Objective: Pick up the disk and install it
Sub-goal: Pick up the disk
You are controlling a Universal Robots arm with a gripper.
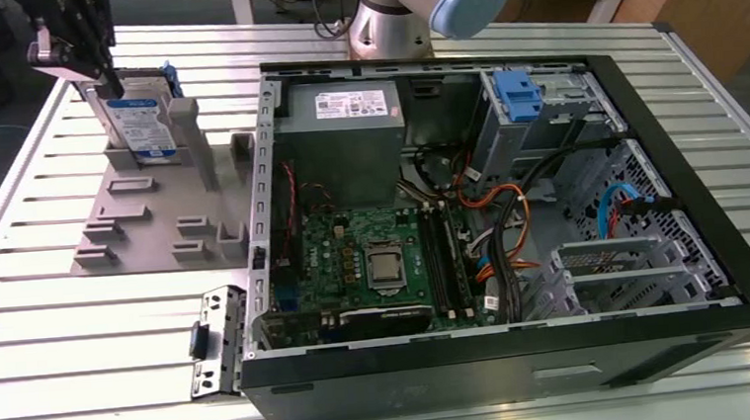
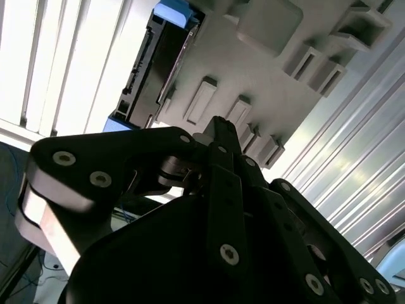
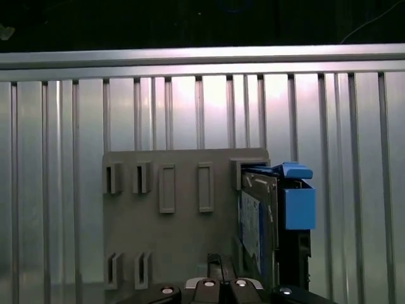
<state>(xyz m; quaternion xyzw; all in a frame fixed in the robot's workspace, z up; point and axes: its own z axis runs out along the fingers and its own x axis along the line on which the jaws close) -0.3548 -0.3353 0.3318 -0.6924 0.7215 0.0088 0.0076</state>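
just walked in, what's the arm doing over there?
The arm's gripper hangs over the grey holder at the exterior view's left, close to the top of the disk. The disk stands on edge in the holder's slot, not lifted out yet. The open computer case lies next to the holder on the slatted table, with a blue clip sitting in its drive bay.

Bright overhead light, glare on the table [image 1: 80, 340]; shadowed computer case [image 1: 492, 370]
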